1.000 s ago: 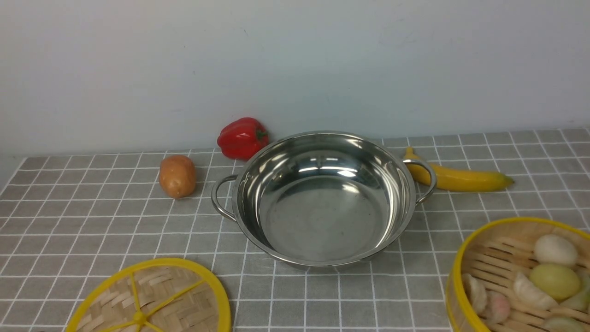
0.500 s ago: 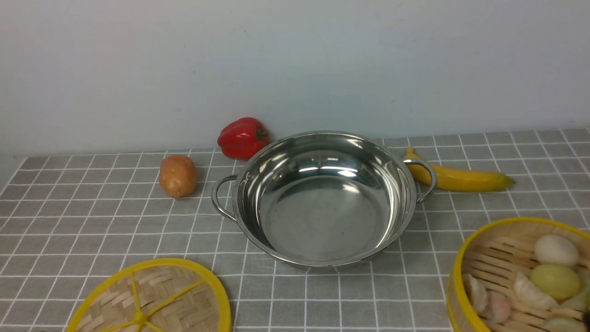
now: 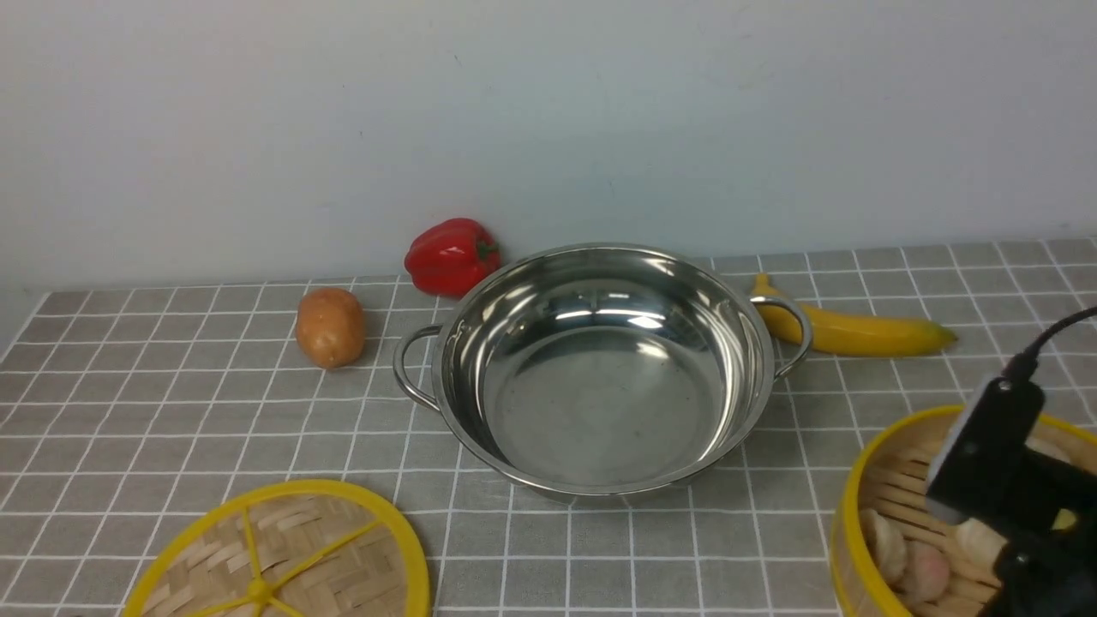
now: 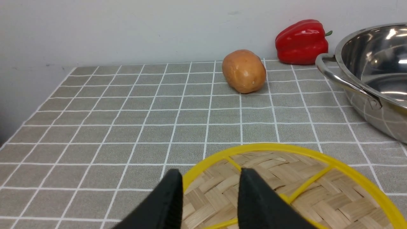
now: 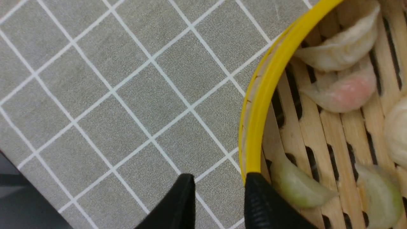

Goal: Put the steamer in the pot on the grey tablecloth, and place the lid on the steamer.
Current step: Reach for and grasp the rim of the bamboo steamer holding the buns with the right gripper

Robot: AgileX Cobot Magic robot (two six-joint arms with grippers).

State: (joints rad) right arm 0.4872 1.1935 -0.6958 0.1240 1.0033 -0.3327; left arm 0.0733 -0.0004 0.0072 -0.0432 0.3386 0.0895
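Note:
The shiny pot stands empty in the middle of the grey tablecloth. The woven lid lies flat at the front left. My left gripper hovers open above the lid with nothing between its fingers. At the front right sits the steamer, holding dumplings and buns. My right arm reaches over it. In the right wrist view the right gripper is open at the steamer's yellow rim: one fingertip covers the rim, the other is over the cloth outside.
A red pepper and a potato lie behind and to the left of the pot. A banana lies behind its right handle. The wall runs close behind them. Dumplings rest on the steamer's slats.
My right arm has come into the front view from the lower right and now hangs over the steamer. Pot, lid and steamer have not moved.

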